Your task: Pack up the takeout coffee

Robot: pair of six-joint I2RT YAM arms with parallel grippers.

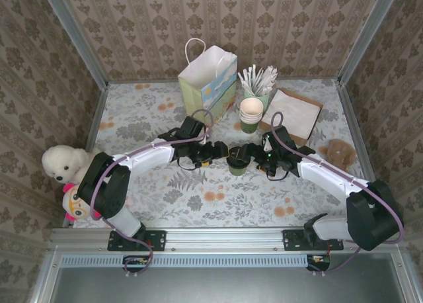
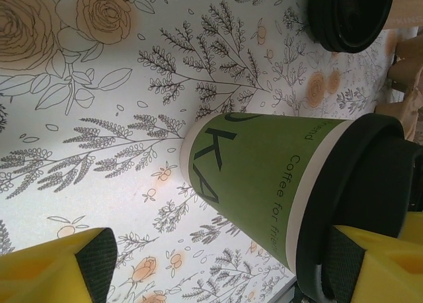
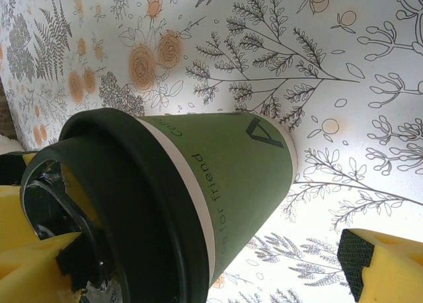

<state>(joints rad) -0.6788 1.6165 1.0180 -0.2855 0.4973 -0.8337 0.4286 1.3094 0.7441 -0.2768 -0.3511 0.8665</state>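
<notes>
The takeout coffee (image 1: 236, 164), a green paper cup with a black lid, stands upright on the flowered table between my two grippers. My left gripper (image 1: 218, 153) reaches it from the left and my right gripper (image 1: 251, 153) from the right. In the left wrist view the takeout coffee (image 2: 264, 177) lies between the wide-apart yellow fingers (image 2: 73, 266), close to the right-hand one. The left gripper (image 2: 225, 273) is open. In the right wrist view the takeout coffee (image 3: 231, 177) sits between the spread fingers (image 3: 386, 263), and the right gripper (image 3: 205, 266) is open too. Neither pair of jaws presses the cup.
A white paper bag (image 1: 208, 83) stands open at the back centre. Right of it are a stack of lidless cups (image 1: 251, 114), a cup of stirrers (image 1: 259, 81) and napkins (image 1: 292, 112). Plush toys (image 1: 63, 164) sit at the left edge and a brown teddy (image 1: 340, 152) at the right.
</notes>
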